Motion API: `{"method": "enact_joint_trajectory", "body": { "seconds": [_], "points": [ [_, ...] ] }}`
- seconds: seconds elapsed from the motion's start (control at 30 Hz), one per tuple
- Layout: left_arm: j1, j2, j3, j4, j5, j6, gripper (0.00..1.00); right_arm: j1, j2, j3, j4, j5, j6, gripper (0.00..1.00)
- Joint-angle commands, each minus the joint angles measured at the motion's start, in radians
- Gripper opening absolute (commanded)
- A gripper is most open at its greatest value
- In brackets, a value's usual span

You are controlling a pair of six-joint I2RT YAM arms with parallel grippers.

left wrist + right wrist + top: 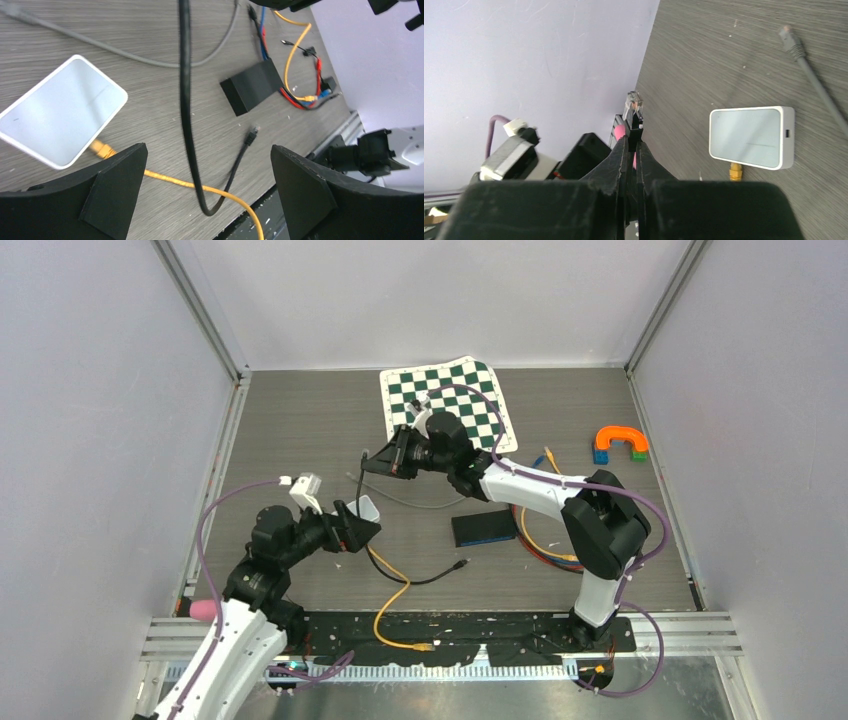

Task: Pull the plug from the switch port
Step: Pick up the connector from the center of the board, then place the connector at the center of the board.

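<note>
- Top external view is showing me a grey wood-grain table (300, 420) closed in by pale lilac walls (420, 300), with aluminium posts (205, 310) standing in the far corners.
- I am seeing a green-and-white chequered mat (445, 400) lying at the far middle, and an orange arch block (620, 440) sitting on small blue and green blocks near the right wall.
- A flat black box (483, 528) is lying mid-table, just beside a tangle of red, blue and orange wires (545, 545) by the right arm's base.
- A white rounded-corner plastic switch (366, 507) is sitting left of centre; a thin grey cable (819, 85) is trailing across the boards beyond it.
- One port on the switch's edge is holding an orange-yellow plug (735, 172), and its yellow cable (390, 600) is running to the table's near edge.
- I am watching the right gripper (633, 145) with its fingers pressed together on a black cable (185, 100) just below that cable's clear-tipped plug (633, 104).
- That clear-tipped plug is pointing up, raised above the table and apart from the switch.
- The black cable is hanging down from there and looping along the table.
- My left gripper (208, 160) is hovering over the switch's near side, its black fingers (115, 190) standing wide apart and gripping nothing.
</note>
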Motion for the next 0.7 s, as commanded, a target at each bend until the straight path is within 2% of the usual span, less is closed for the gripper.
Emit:
{"method": "enact_joint_trajectory", "body": {
  "seconds": [0.0, 0.1, 0.2, 0.27, 0.3, 0.33, 0.4, 0.47, 0.67],
  "points": [
    [0.004, 0.105, 0.026, 0.121, 0.129, 0.047, 0.81, 0.006, 0.001, 0.045, 0.099, -0.041, 0.028, 0.05],
    [0.004, 0.175, 0.032, 0.118, 0.102, 0.054, 0.48, 0.006, -0.017, 0.023, 0.114, -0.054, 0.027, 0.05],
    [0.004, 0.19, 0.047, 0.12, 0.079, 0.06, 0.25, 0.005, -0.028, 0.005, 0.101, -0.069, -0.002, 0.08],
    [0.004, 0.181, 0.076, 0.081, 0.018, 0.071, 0.01, 0.005, -0.034, -0.01, 0.076, -0.081, -0.04, 0.2],
    [0.004, 0.174, 0.099, 0.039, -0.025, 0.081, 0.0, 0.004, -0.036, -0.024, 0.044, -0.083, -0.067, 0.32],
    [0.004, 0.169, 0.128, -0.002, -0.066, 0.099, 0.0, 0.004, -0.038, -0.034, 0.029, -0.084, -0.085, 0.39],
    [0.003, 0.163, 0.193, -0.084, -0.122, 0.141, 0.0, 0.004, -0.053, -0.076, -0.005, -0.071, -0.132, 0.47],
    [0.004, 0.171, 0.274, -0.173, -0.159, 0.181, 0.0, 0.003, -0.075, -0.135, -0.022, -0.051, -0.163, 0.5],
    [0.004, 0.26, 0.528, -0.476, -0.216, 0.305, 0.0, 0.003, -0.116, -0.278, -0.04, -0.04, -0.209, 0.5]
  ]
}}
